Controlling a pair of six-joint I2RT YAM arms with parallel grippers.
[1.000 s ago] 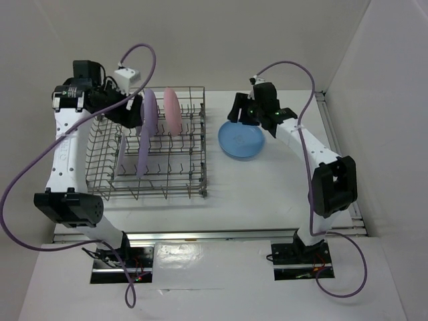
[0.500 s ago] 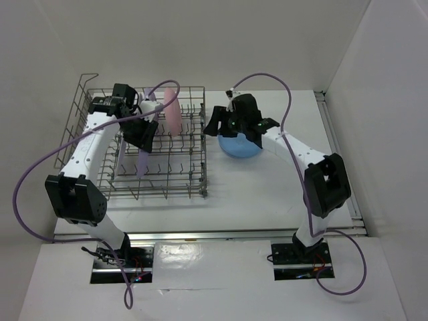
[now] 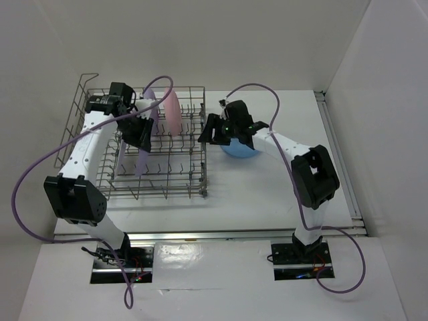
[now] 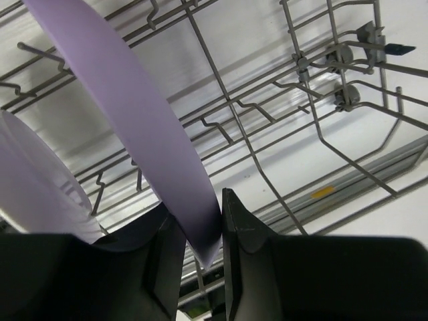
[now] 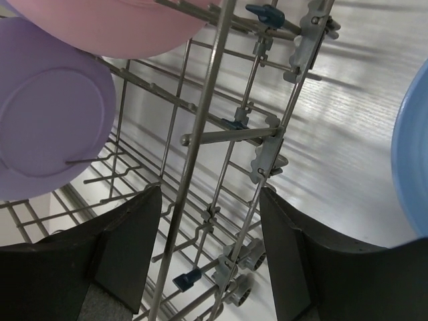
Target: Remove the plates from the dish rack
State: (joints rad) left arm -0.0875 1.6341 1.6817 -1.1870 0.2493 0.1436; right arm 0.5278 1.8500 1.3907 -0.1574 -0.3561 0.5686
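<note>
Pinching lavender plate point(image 4: 134, 120) by its rim, left gripper point(image 4: 200, 234) risks snagging dish rack point(image 3: 167, 175) tines if lifted askew; right gripper point(image 5: 210, 247), spread and empty, stands clear of the lift path.

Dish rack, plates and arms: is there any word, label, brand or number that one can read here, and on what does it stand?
No text can be read in any view.
The dish rack, the lavender plate, the pink plate and the blue plate bear no print.
A small yellow mark below the rack wires is too blurred to tell whether it carries writing.
</note>
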